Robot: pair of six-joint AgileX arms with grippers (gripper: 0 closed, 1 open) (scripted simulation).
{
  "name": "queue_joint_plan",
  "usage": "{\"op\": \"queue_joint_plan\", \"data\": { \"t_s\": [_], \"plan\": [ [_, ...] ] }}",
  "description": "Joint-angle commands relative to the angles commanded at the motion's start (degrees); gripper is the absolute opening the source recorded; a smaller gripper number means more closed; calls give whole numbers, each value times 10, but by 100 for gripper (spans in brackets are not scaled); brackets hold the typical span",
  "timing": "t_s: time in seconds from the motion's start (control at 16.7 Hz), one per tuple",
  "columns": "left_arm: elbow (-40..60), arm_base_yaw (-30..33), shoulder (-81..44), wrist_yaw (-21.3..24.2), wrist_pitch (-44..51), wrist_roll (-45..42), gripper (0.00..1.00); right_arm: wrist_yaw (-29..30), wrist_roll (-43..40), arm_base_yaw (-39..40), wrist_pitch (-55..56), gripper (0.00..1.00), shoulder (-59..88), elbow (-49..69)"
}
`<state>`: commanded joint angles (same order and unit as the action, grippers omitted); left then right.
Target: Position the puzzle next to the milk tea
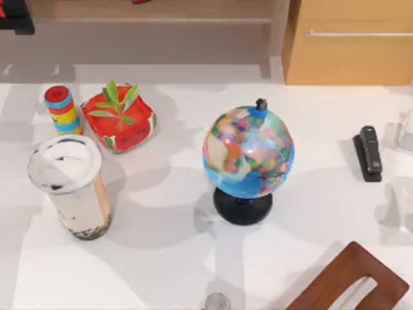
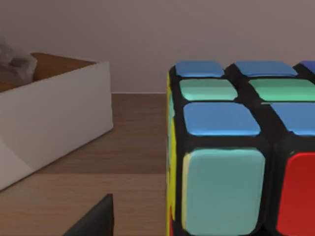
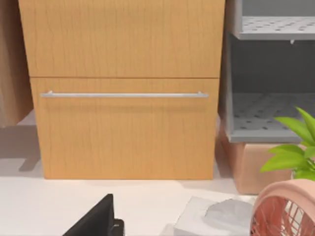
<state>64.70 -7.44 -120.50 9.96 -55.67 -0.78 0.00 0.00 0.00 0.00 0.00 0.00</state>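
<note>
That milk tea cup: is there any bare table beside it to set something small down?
Yes. Bare table lies between the milk tea and the globe, and along the near edge in front of the cup. Behind the cup it is crowded: the ring stack and red plant pot stand close. The stapler sits far right.

One milk tea (image 1: pixel 70 187), one globe (image 1: pixel 248 152), one plant pot (image 1: pixel 120 120), one ring stack (image 1: pixel 62 110), perhaps one stapler (image 1: pixel 368 153).

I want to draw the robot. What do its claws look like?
The part of the left claw seen from its wrist camera is plain black, a flat wedge with a slanted edge. The right claw looks the same. No cables or markings can be seen on them.
</note>
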Motion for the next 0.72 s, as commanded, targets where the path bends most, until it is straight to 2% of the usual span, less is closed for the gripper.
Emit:
{"op": "queue_joint_plan", "data": {
  "t_s": [0.06,0.72],
  "plan": [
    [0,0,0,0,0,0,100,0,0,0,0,100,0,0],
    [0,0,0,0,0,0,17,0,0,0,0,100,0,0]
  ]
}}
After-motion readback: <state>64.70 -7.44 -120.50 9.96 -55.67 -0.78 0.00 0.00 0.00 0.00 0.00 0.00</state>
